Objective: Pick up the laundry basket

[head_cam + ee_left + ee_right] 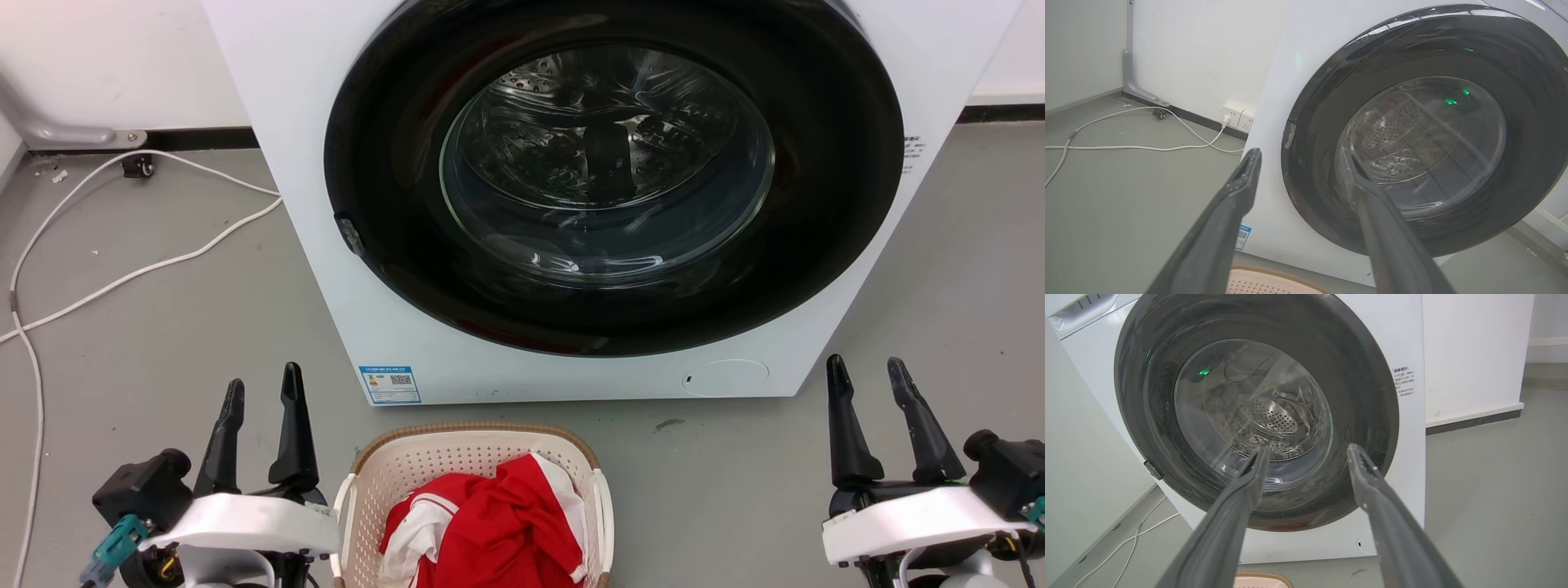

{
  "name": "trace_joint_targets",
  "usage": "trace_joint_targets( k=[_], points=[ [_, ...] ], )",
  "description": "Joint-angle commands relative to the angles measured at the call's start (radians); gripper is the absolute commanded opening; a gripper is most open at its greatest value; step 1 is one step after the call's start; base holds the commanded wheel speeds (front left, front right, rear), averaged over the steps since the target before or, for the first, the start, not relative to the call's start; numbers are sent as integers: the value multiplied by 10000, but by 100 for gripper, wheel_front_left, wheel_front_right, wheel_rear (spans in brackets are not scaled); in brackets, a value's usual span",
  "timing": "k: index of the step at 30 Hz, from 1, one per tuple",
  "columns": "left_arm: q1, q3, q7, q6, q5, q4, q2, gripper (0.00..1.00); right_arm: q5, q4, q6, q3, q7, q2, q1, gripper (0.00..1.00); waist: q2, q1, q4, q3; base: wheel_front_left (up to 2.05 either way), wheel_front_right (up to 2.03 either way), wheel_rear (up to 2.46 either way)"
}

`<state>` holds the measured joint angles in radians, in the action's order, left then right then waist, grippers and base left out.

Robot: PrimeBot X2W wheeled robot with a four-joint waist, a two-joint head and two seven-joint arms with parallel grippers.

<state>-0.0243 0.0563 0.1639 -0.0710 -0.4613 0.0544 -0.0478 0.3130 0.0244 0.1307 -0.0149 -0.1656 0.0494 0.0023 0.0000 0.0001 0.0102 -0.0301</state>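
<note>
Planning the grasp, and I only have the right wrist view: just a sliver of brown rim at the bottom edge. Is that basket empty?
Observer: No. A crumpled red-and-white garment lies in the cream-white perforated plastic laundry basket.
Operator: Handles?
Observer: A white plastic side handle on its left, another on its right.
Operator: Left hand?
Observer: The left hand is open and empty, beside the basket's left handle.

White front-load washer (490,371), door shut, white cable (155,265) on grey floor (163,359) to L
</note>
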Motion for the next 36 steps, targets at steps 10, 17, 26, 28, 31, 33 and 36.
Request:
trace_joint_targets(
  k=[10,17,26,28,31,33,36],
  points=[
    [142,14,312,71,1147,-141,-33,100,-1142,-346,1,55,-304,18,118,100,0,-1,7,-4,0,0,0],
    [200,1,460,71,1724,-148,-35,100,-1664,-396,1,43,-453,17,183,100,0,-1,6,18,0,0,0],
    [262,30,652,50,2462,-146,-36,100,-2145,-484,1,9,-636,16,279,100,0,-1,8,25,0,0,0],
    [290,33,694,63,2614,-148,-35,100,-2256,-507,-1,7,-672,16,298,100,0,-1,9,25,0,0,0],
    [320,33,743,78,2828,-153,-35,100,-2373,-561,-1,17,-725,15,337,100,0,-1,12,23,0,0,0],
    [341,25,797,86,2978,-163,-36,100,-2483,-591,-1,25,-759,15,367,100,0,-1,19,22,0,0,0],
    [375,15,842,97,3185,-166,-37,100,-2627,-628,-1,29,-819,15,385,100,0,-1,33,18,0,0,0]
  ],
)
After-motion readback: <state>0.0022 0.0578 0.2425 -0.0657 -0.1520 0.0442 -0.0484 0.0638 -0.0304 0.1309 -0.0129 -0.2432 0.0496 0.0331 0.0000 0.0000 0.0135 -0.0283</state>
